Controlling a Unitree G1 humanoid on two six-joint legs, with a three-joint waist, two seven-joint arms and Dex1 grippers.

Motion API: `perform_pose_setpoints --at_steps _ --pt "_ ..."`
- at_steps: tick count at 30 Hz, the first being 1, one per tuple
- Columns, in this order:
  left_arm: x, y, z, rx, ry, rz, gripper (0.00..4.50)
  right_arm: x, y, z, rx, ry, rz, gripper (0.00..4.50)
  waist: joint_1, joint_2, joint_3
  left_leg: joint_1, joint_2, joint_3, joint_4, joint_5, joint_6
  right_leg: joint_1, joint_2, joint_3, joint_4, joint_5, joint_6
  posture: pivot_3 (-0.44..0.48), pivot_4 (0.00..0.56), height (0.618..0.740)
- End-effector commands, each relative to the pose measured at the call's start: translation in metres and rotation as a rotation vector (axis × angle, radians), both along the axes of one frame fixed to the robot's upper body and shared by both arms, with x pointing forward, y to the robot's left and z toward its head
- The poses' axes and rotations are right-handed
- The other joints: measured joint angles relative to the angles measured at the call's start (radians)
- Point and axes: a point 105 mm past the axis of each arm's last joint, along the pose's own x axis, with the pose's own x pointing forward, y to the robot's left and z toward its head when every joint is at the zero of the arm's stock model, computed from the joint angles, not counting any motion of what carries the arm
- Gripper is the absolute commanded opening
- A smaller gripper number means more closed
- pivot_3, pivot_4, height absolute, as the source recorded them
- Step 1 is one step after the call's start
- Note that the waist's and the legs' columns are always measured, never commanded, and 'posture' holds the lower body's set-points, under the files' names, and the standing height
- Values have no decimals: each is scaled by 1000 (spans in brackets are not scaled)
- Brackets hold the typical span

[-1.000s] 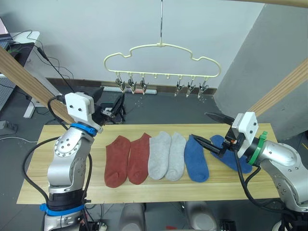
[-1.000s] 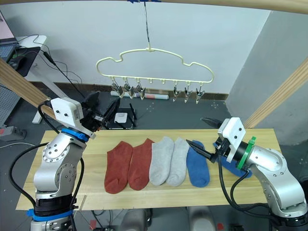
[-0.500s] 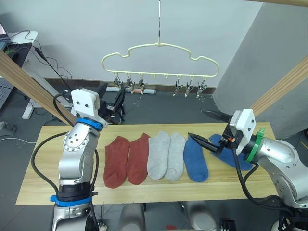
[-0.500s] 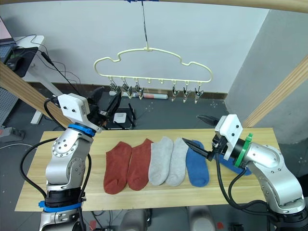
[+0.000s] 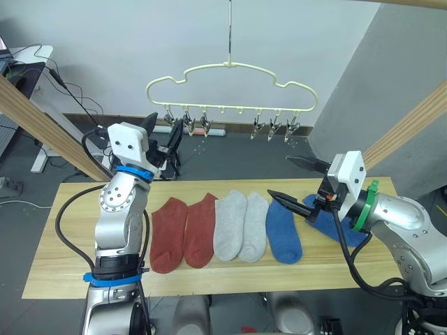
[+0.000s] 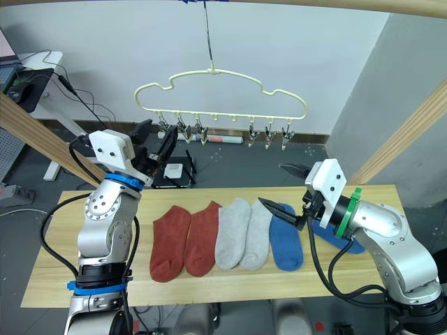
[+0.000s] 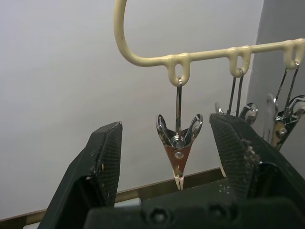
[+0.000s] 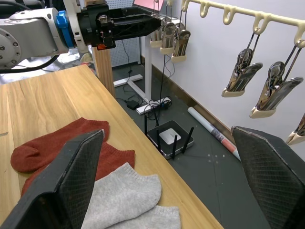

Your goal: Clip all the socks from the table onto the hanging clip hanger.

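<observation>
Knit socks: six lie in a row on the light-wood surface [image 5: 63, 230], toes toward the robot, long axes running front to back. Two rust-red socks [image 5: 183, 230] sit at the robot's left, two grey socks [image 5: 241, 225] in the middle, one blue sock [image 5: 283, 232] beside them and a second blue sock [image 5: 340, 225] partly under the right arm.
Clip hanger: the pale-yellow clip hanger [image 5: 230, 77] hangs above and beyond the row, well clear of it, its six metal clips empty.
Left pincer: the left pincer [image 5: 162, 131] is raised to the hanger's leftmost clip [image 7: 178, 150], fingers apart on either side of it, not touching.
Right pincer: the right pincer [image 5: 293, 183] hovers spread wide high above the blue pair, holding nothing.
Key relation: the blue socks lie directly below and in front of the right pincer, so the right arm looks the nearer one for a first pickup.
Progress: no sock is clipped yet.
</observation>
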Motion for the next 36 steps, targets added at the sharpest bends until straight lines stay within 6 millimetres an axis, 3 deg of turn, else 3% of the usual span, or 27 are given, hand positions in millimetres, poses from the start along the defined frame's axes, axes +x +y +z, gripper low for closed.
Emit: perform_pose_setpoints --at_steps 1,3,11,15,18,20,23,29,36 --pt "-2 -5 12 -4 -54 -11 3016 -9 6 12 10 -46 35 4500 0 -1 0 0 0 0 0 0 0 0 0 0 0 0 0 -232 347 733" --pt "0 -6 13 -8 -57 -13 2688 -9 6 12 10 -46 34 4500 0 -1 0 0 0 0 0 0 0 0 0 0 0 0 0 -232 347 733" --pt "1 -9 14 -10 -67 -19 515 -9 6 11 11 -38 29 4500 -1 -2 2 0 0 0 0 0 0 0 0 0 0 0 0 -233 350 733" --pt "0 -9 14 -1 -71 -15 33 -9 4 5 -1 -24 16 4500 0 -2 2 0 0 0 0 0 0 0 0 0 0 0 0 -230 352 733" --pt "-1 -8 15 10 -72 -10 3 -1 -9 -14 -64 17 -77 4500 0 -2 2 0 0 0 0 0 0 0 0 0 0 0 0 -226 352 733" --pt "-2 -8 15 25 -72 -10 3 7 -30 -40 -143 65 -187 4500 1 -2 2 0 0 0 0 0 0 0 0 0 0 0 0 -226 352 733" --pt "-3 -8 15 39 -72 -14 3 10 -48 -59 -199 87 -277 4500 2 -2 2 0 0 0 0 0 0 0 0 -1 -1 0 0 -218 355 733" --pt "-5 -12 16 57 -66 -43 3 19 -99 -116 -258 220 -545 4500 -1 -2 3 1 0 0 -1 0 0 0 0 0 0 0 0 -209 359 733" --pt "-7 -13 18 68 -59 -60 3 22 -136 -142 -279 259 -569 4500 0 -1 9 0 -1 1 0 0 0 0 0 1 -1 0 1 -191 361 733"
